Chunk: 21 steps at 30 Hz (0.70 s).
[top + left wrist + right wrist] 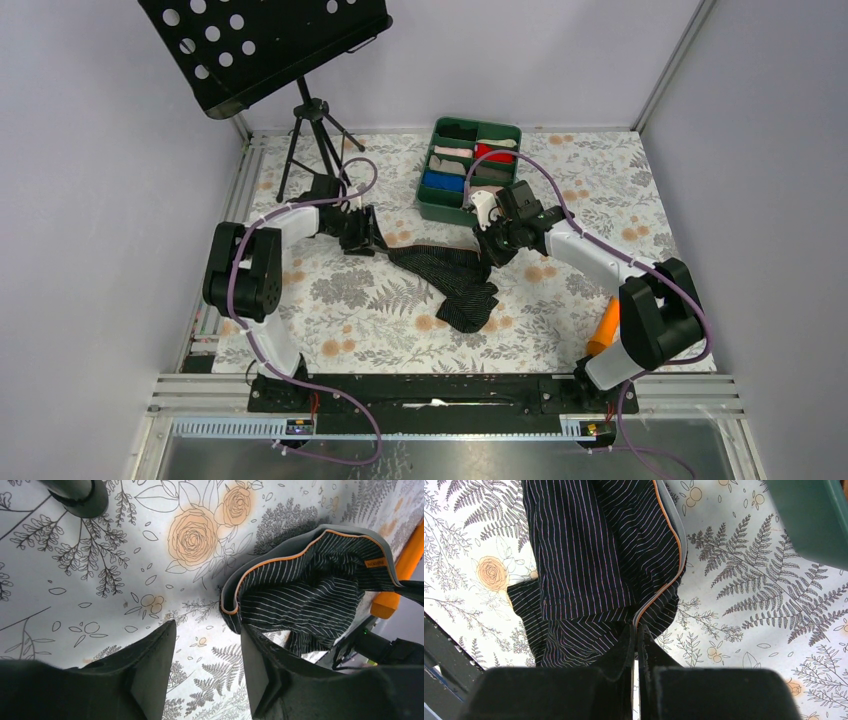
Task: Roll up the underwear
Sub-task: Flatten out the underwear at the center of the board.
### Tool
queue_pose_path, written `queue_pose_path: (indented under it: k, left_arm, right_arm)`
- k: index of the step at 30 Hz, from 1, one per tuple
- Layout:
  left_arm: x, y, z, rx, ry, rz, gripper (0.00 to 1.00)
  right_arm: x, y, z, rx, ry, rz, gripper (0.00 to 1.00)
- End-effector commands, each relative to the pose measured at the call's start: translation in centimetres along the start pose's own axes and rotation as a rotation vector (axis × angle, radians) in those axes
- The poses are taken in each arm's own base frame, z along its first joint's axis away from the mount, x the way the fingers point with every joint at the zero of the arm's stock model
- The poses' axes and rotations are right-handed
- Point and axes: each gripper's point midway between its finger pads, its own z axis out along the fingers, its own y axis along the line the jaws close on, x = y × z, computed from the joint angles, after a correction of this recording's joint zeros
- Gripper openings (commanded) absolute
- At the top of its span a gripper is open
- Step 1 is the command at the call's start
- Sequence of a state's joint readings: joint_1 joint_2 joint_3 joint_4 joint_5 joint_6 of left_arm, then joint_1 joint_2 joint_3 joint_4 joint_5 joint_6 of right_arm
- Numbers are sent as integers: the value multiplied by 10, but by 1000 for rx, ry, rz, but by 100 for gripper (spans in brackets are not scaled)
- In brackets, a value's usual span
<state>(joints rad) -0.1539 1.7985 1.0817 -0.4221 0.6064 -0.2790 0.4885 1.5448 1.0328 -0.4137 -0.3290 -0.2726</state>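
The underwear (455, 280) is black with fine stripes and an orange-edged grey waistband. It lies crumpled on the floral mat at the centre. My right gripper (497, 248) is shut on its waistband edge, as the right wrist view shows (636, 627), with the cloth (589, 555) hanging ahead of the fingers. My left gripper (372, 238) is at the garment's left end. In the left wrist view it is open (207, 625), with bare mat between the fingers. The waistband corner (230, 611) lies just beyond the right finger (260, 670). A small orange tag (376, 563) shows on the waistband.
A green divided tray (440, 210) holding small cloth rolls stands behind the right gripper; its corner shows in the right wrist view (814, 520). A black music stand on a tripod (310, 130) is at the back left. An orange object (603, 330) lies by the right arm's base.
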Motion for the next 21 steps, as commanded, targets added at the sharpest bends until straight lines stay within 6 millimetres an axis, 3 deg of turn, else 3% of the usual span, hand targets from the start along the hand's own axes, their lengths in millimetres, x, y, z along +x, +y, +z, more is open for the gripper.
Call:
queue_pose_path:
  k: [1, 4, 9, 13, 18, 21]
  left_arm:
    - [-20, -13, 1, 7, -100, 56, 49]
    - [-17, -13, 5, -9, -92, 56, 44]
    - [-16, -24, 10, 6, -91, 89, 44]
    - [-16, -18, 18, -16, -65, 74, 42]
    - [-18, -22, 14, -19, -66, 95, 16]
    - [-23, -31, -2, -25, -81, 152, 6]
  right_arm:
    - [-8, -4, -6, 21, -22, -2, 0]
    - [-7, -4, -5, 20, -21, 2, 0]
    - [-7, -5, -5, 25, -21, 2, 0]
    - [-6, -5, -4, 23, -18, 2, 0]
    - [-9, -7, -8, 42, -27, -8, 0]
    - [-14, -13, -20, 57, -34, -37, 0]
